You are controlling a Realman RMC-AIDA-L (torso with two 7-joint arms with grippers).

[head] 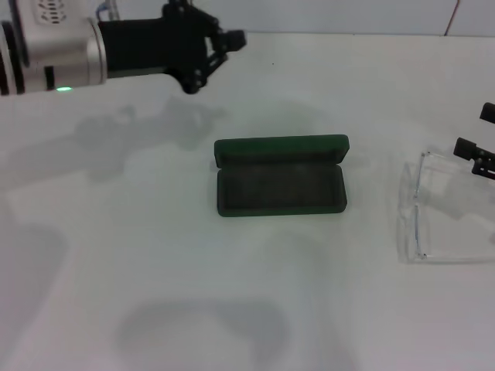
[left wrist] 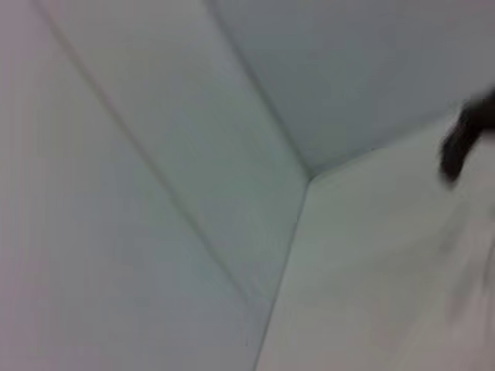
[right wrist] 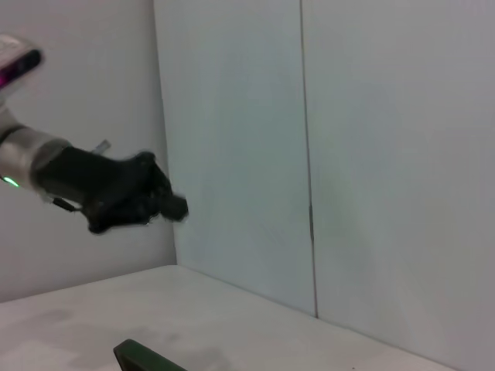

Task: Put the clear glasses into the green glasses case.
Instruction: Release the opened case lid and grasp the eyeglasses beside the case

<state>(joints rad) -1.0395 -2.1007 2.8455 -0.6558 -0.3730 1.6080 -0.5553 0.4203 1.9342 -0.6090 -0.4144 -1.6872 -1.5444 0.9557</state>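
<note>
The dark green hinged glasses case (head: 280, 179) is seen lying open mid-bench, the fully transparent plastic glasses (head: 445, 215) just beside the right end effector (head: 481, 148), which is open and empty.

Pale wall panels (left wrist: 155, 116) fill most of the frame, divided by thin seams running diagonally from the upper left toward the lower centre. The seams converge at a corner near centre right. A lighter flat surface (left wrist: 371, 270) occupies the lower right. A dark blurred shape (left wrist: 466, 139) intrudes at the right edge, upper half; its identity cannot be determined.
</note>
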